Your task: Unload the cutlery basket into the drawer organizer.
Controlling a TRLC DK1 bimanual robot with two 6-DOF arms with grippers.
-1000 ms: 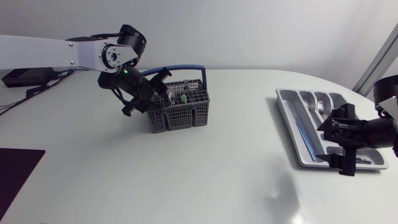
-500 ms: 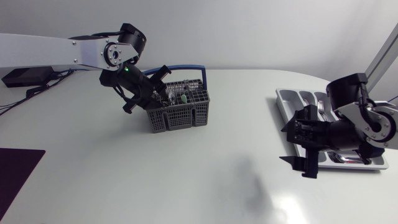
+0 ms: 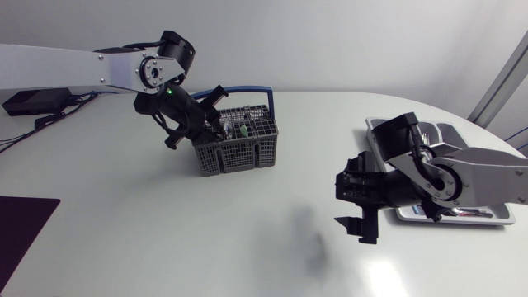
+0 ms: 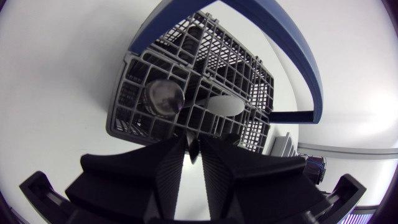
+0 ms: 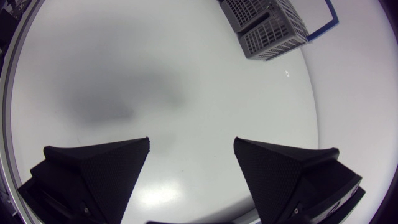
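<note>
**Q:** Position of the cutlery basket and drawer organizer?

**A:** The basket is toward the desk's back edge, left of middle. The organizer is at the right edge.

**Q:** Left gripper?

**A:** Over the basket, its 2 fingers nearly together and pinching a thin cutlery handle. 2 spoons stand just ahead.

**Q:** Right gripper?

**A:** Spread wide, holding nothing, over bare desk beside the organizer's left edge.
</note>
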